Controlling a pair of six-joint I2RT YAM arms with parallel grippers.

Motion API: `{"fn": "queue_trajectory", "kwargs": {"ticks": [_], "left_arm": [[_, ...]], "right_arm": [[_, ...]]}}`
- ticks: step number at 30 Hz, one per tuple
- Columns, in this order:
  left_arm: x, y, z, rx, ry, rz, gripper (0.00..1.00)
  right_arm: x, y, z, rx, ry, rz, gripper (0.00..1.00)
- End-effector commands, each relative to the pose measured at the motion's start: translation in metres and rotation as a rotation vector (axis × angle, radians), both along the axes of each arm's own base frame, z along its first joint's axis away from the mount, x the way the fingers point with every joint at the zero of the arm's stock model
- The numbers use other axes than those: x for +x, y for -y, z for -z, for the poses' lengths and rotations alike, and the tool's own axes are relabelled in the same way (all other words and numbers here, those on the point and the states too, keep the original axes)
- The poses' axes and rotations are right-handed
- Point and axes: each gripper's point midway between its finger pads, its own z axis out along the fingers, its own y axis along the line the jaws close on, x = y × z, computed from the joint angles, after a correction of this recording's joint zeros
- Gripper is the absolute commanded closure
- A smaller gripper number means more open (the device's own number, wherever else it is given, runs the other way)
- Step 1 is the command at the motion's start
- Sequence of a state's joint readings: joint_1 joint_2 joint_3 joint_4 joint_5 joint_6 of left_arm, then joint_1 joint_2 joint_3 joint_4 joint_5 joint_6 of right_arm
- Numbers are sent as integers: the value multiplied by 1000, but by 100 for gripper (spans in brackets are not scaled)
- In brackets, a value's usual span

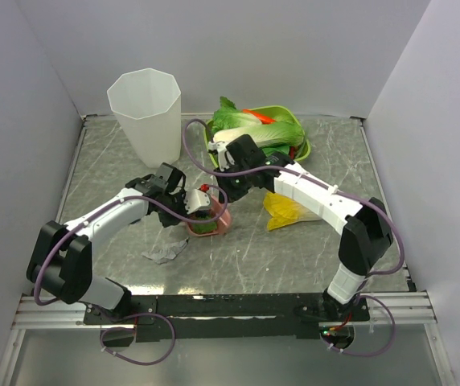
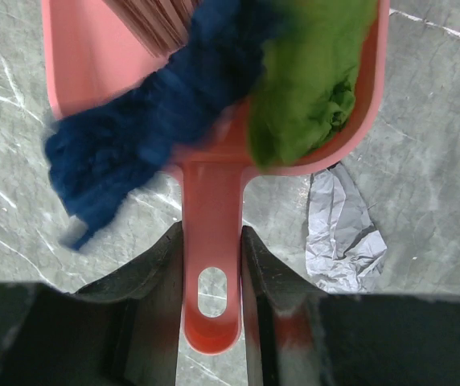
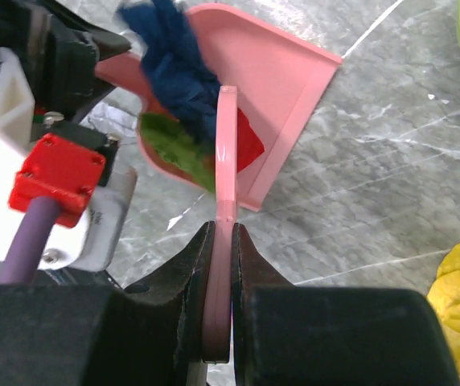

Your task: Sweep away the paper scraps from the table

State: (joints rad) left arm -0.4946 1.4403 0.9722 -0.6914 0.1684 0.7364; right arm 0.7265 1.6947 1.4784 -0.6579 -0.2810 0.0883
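My left gripper [image 2: 211,241] is shut on the handle of a pink dustpan [image 2: 93,48], which is held up above the table's middle [image 1: 214,223]. In the pan lie a dark blue scrap [image 2: 133,137], a green scrap [image 2: 310,88] and a red scrap [image 3: 250,145]. The blue one hangs over the pan's side. My right gripper [image 3: 223,233] is shut on a pink brush handle [image 3: 226,161], with the bristles [image 2: 158,20] inside the pan. A white-grey scrap [image 2: 342,241] lies on the marble table [image 1: 294,257] beside the pan handle, also seen from above [image 1: 166,252].
A tall white bin [image 1: 145,112] stands at the back left. A green oval tray [image 1: 304,149] with a toy cabbage and a red chilli is at the back. A yellow leafy toy [image 1: 290,211] lies under my right arm, right of the dustpan.
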Motion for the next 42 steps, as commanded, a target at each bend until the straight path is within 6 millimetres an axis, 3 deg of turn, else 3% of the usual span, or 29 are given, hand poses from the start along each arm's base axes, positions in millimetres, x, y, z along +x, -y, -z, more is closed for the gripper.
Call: {"fn": "queue_trajectory", "kwargs": {"ticks": [1, 10, 16, 20, 24, 28, 33, 35, 39, 42], "left_arm": [[6, 14, -8, -71, 23, -12, 99], [-3, 25, -10, -192, 66, -24, 99], [-9, 31, -12, -247, 57, -23, 99], [-11, 31, -9, -261, 67, -26, 99], [-11, 30, -7, -251, 59, -33, 99], [-10, 31, -8, -255, 65, -31, 99], [-10, 31, -7, -256, 63, -38, 99], [-11, 30, -5, -254, 59, -38, 99], [-14, 28, -2, -242, 48, -38, 99], [-16, 25, 0, -219, 31, -35, 99]], "right_arm": [[3, 4, -48, 70, 104, 0, 100], [17, 51, -52, -90, 280, 79, 100], [24, 56, -75, -86, 368, 87, 100], [7, 42, -78, -8, 308, 4, 100], [-23, 25, -94, 138, 225, -107, 100], [-23, 39, -88, 123, 181, -90, 100], [-4, 69, -89, 211, 43, 33, 100], [-2, 70, -103, 301, 15, 51, 100], [8, 76, -122, 326, 79, 59, 100], [27, 90, -118, 243, 165, 150, 100]]}}
